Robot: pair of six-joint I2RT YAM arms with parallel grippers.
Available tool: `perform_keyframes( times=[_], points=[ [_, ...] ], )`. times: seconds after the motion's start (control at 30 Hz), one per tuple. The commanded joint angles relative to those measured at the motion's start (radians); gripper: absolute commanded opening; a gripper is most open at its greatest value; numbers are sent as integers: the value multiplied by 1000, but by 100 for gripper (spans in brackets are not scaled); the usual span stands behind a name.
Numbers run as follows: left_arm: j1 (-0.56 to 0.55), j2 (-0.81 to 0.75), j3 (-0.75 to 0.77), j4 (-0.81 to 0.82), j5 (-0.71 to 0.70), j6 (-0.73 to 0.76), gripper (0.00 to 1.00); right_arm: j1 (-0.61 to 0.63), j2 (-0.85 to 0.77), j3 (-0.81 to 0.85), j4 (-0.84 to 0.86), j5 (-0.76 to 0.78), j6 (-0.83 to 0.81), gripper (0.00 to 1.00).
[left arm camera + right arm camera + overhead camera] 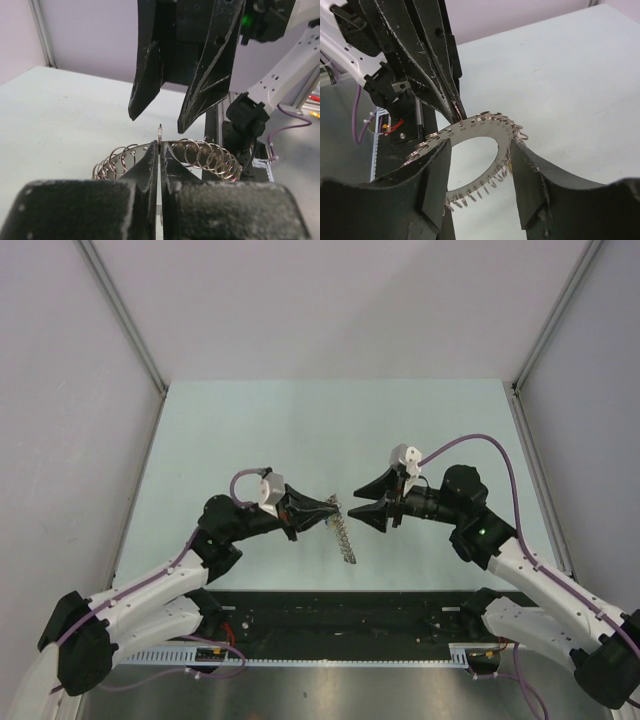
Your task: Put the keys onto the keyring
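Starting at the left of the keyring, a large flat silver metal ring with small wire loops all along its rim (343, 535), the black two-finger left gripper (322, 508) is found pressed together on the rim of this ring. The ring is held up edgewise by it over the pale green table (250, 430). The lower edge of the ring does not touch the table. In the left wrist view, one small loop is seen standing up just above the closed fingertips (150, 160).

To the right of the keyring, very near and facing it, the black two-finger right gripper (356, 500) is placed, with its jaws apart and nothing between them. No key can be seen in any view.

It is judged that the ring is being steadied and presented, and that no key is threaded yet. For the next move the ring must be grasped by the right gripper, so fine alignment is needed.
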Motion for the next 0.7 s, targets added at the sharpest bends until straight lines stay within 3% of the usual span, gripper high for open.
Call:
perform_keyframes(
  times=[0.0, 0.17, 0.47, 0.67],
  points=[
    [-3, -25, 2, 150, -31, -60, 0, -7, 9, -10, 166, -54, 43, 53],
    [-3, -22, 0, 161, -32, -74, 1, -16, 26, -29, 233, -50, 66, 47],
    [-1, -82, 6, 52, -115, -38, 0, -42, 55, -30, 249, -42, 59, 48],
    [-1, -67, -1, 82, -104, -69, 0, -35, 75, -29, 313, -103, 97, 48]
  ],
)
